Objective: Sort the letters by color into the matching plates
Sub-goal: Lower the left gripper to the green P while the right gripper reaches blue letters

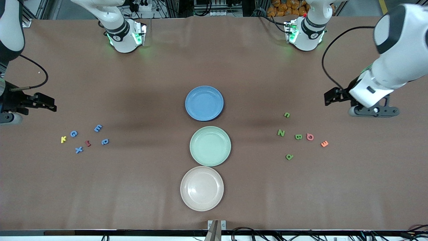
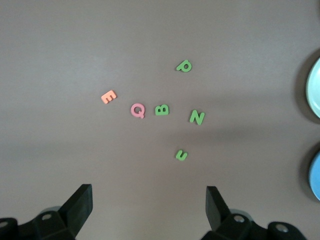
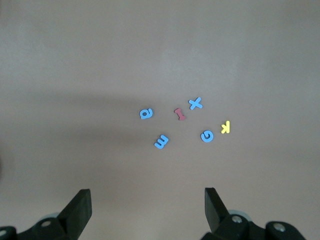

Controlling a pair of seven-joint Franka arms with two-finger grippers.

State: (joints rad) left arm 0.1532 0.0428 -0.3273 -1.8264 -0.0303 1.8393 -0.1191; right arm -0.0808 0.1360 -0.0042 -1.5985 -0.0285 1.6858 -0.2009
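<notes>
1. Front view: blue plate (image 1: 204, 103), green plate (image 1: 210, 146) and beige plate (image 1: 202, 188) hold nothing; sorting is unstarted.
2. Blue letters (image 1: 98, 128) lie near the right arm's worktop edge, green letters (image 1: 281, 133) near the left arm's.
3. Left pincer (image 1: 329, 97) and right pincer (image 1: 46, 103) hover open, empty.

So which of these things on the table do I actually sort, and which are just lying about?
For the job:
- blue letters, at the right arm's end
- green letters, at the left arm's end
- blue plate
- green plate

Lying about:
- beige plate
- yellow K
- red letter
- pink Q
- orange E
</notes>
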